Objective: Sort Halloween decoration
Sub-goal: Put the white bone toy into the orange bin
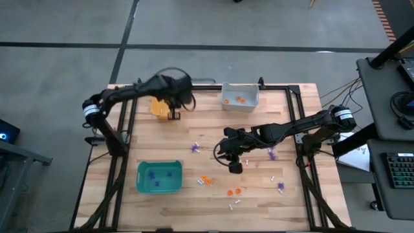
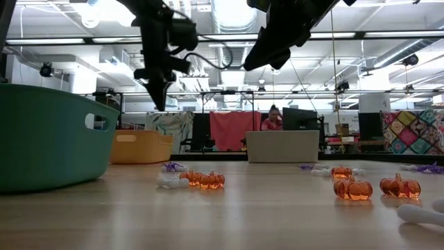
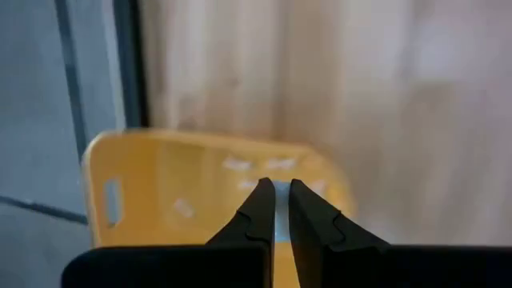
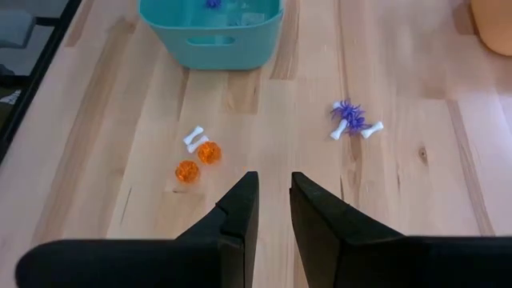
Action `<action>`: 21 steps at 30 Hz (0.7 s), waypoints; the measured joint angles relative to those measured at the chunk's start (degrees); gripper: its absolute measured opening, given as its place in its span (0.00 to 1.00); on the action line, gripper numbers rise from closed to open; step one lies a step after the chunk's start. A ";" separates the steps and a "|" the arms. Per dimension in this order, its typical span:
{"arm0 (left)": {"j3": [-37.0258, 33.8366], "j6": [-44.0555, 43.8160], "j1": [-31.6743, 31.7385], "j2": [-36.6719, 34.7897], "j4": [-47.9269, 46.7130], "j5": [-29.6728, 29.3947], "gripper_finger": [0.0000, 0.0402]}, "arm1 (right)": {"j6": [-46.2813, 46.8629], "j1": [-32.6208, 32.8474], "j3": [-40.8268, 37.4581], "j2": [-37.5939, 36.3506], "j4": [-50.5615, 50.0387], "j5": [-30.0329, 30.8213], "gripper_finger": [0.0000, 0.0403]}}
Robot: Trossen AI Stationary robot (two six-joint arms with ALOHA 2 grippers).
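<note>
Left gripper [image 3: 276, 210] over yellow bin [image 3: 152, 184] near far-left corner, jaws nearly closed on what may be a white piece, for dropping; right gripper [image 4: 272, 200] mid-desk, slightly parted, empty; trinkets [image 1: 234, 191] scattered toward near edge.

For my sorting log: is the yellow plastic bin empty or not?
Not empty. The left wrist view shows small white trinkets inside the yellow plastic bin, below the left gripper.
</note>
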 joint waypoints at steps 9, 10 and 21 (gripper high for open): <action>-0.69 9.87 16.55 1.34 6.53 9.56 0.00 | -1.47 0.00 -1.05 0.00 2.77 1.10 0.16; -0.70 9.76 17.76 1.68 7.52 9.65 0.00 | -1.53 0.00 -1.17 0.00 3.23 1.12 0.16; -0.07 7.06 21.46 5.03 8.02 10.59 0.00 | -1.72 0.00 -1.58 0.00 3.65 1.14 0.16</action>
